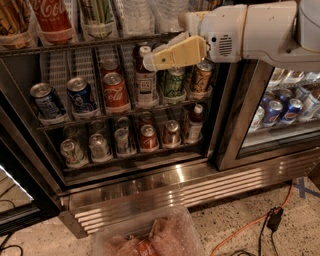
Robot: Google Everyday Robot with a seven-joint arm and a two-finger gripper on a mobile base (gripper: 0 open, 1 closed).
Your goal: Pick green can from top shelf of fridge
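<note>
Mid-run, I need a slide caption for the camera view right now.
The gripper hovers before the fridge, below and right of the green can on the top shelf.

1. The arm (265, 30) is showing a smooth white casing, boxy with rounded edges, entering from the 3 o'clock side of the frame.
2. The wrist housing (215, 30) is also showing white, carrying a round patch of small dark vent holes (225, 46) on its face.
3. The gripper (150, 61) is sitting near 12 o'clock, at the 9 o'clock end of the housing. It is showing a pale yellow, wedge-shaped shell tapering toward 9 o'clock, with one small dark dot (163, 56) on its side.
4. A grey rounded section (309, 20) is showing at the 2 o'clock corner.
</note>
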